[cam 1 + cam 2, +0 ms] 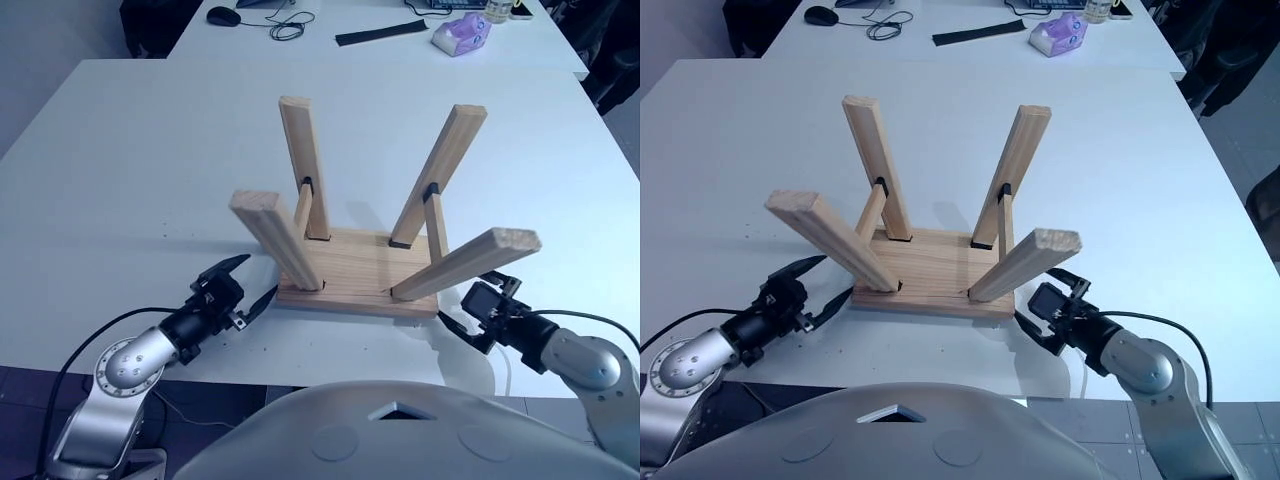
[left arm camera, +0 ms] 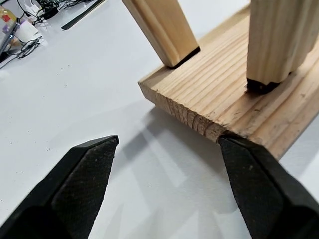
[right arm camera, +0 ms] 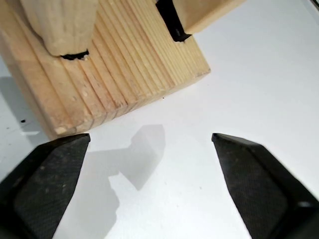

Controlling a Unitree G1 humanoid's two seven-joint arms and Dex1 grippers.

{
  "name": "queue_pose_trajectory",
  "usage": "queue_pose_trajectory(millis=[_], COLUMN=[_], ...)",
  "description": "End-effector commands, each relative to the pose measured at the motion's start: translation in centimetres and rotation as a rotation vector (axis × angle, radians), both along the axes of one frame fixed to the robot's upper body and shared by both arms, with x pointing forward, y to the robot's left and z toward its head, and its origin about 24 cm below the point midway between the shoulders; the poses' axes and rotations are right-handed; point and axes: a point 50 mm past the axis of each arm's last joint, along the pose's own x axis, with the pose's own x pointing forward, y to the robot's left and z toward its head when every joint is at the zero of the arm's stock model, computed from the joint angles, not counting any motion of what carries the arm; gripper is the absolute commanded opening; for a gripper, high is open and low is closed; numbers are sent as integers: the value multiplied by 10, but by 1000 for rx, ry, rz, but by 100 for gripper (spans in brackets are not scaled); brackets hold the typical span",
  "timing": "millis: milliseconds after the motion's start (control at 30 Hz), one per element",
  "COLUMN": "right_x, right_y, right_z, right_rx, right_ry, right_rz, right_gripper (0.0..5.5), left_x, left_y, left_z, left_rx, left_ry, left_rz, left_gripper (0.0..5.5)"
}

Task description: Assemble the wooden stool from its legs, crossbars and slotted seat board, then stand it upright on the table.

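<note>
The wooden stool lies upside down on the white table [image 1: 140, 150]. Its slotted seat board [image 1: 350, 268] is flat on the table, with legs [image 1: 303, 150] [image 1: 445, 170] [image 1: 275, 238] [image 1: 468, 262] splaying upward. Short crossbars [image 1: 303, 208] [image 1: 436, 225] join the legs in pairs. My left gripper [image 2: 169, 140] is open at the board's near-left corner, one fingertip [image 2: 234, 149] right against the board's edge. At the near-right corner my right gripper [image 3: 151, 137] is open, one fingertip right at the corner. In the left eye view they are the left gripper [image 1: 256, 279] and the right gripper [image 1: 478, 305].
The table's front edge runs just under both arms. A second table behind carries a mouse [image 1: 223, 15], a black strip [image 1: 380, 33] and a purple-white pack [image 1: 460, 35]. Bare tabletop lies to the left, right and back of the stool.
</note>
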Motion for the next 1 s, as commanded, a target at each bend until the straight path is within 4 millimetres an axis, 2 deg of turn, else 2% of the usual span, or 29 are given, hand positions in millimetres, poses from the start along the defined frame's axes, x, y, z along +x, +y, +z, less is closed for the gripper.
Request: queue_pose_trajectory(millis=[33,233,433,567,833,1000], right_x=[-4,-5,-2,1,8,12], right_y=[17,12,6,4,-2,-1], right_z=[20,39,49,57,70,74], right_rx=[118,132,121,158,180,191], right_ry=[-13,14,61,88,144,143], right_rz=[86,161,228,250,252,248], right_gripper=[454,454,454,454,454,454], left_x=[-1,-6,-13,-14,-5,14], left_y=[-18,-22,-31,-30,-19,-14], left_z=[18,37,47,51,61,77], left_rx=[-122,-206,-279,-295,-323,-346], left_ry=[5,78,169,237,330,336], left_rz=[-89,-75,-102,-122,-138,-153], left_gripper=[376,376,376,376,376,376])
